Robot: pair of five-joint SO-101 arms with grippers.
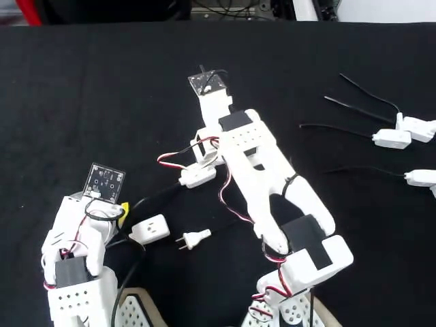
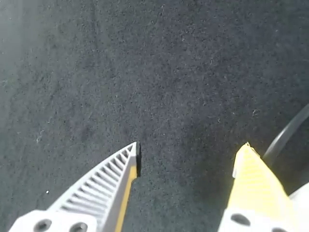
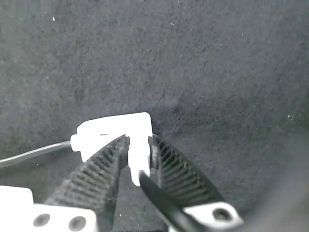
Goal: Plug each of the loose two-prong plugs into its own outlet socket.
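1. The right gripper (image 3: 139, 145) is clamped narrowly on a white corded piece (image 3: 113, 130). Its thin cord leaves the body sideways, across the line of the fingers. I cannot tell whether this piece is a plug or a socket, as no prongs or slots show.
2. The left gripper (image 2: 191, 147) is spread wide and holds nothing. It hangs over bare black cloth (image 2: 145, 63), with a black cable (image 2: 285, 137) just past its yellow finger.
3. In the high view the outlet socket (image 1: 150, 229) lies just beside the left arm, on the side toward the right arm. The left gripper is the nearer one to it.
4. The loose plug (image 1: 196, 238) lies just beyond the socket, between the two arms, apart from the socket and flat on the cloth.
5. The plug's long axis runs roughly across the table. Its two prongs point at the socket, but the slots face up, so the pair is not yet lined up.
6. As a judgement, the coming move turns on that short gap. One gripper steadies the socket while the plug, once lined up, slides along its own axis into it.
7. More white corded pieces (image 1: 392, 138) lie well apart at the far right.
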